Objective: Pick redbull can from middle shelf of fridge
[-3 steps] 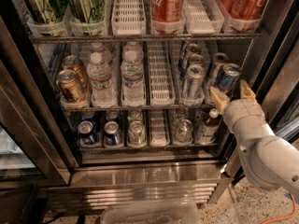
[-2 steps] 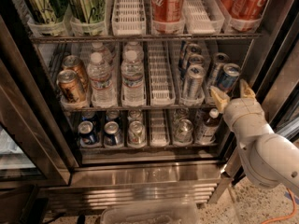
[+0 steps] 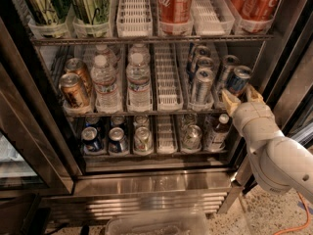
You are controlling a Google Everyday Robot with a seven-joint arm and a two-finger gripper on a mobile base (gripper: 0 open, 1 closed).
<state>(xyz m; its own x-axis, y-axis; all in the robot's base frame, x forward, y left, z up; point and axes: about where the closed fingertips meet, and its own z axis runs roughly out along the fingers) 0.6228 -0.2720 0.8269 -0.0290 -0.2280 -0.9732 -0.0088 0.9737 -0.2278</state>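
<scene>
Redbull can [image 3: 239,79] upright at front of rightmost lane, middle shelf [image 3: 167,84] of fridge [image 3: 146,182], centre right of frame. Gripper [image 3: 241,98] just below can, fingers [image 3: 229,101] spread apart beside can's base, nothing clamped. Water bottles [image 3: 138,80] centre left.

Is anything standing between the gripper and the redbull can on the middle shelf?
Nothing visible. The gripper is open right in front of the redbull can, the front can in the rightmost lane of the middle shelf. The silver cans stand one lane left, out of the way.
</scene>
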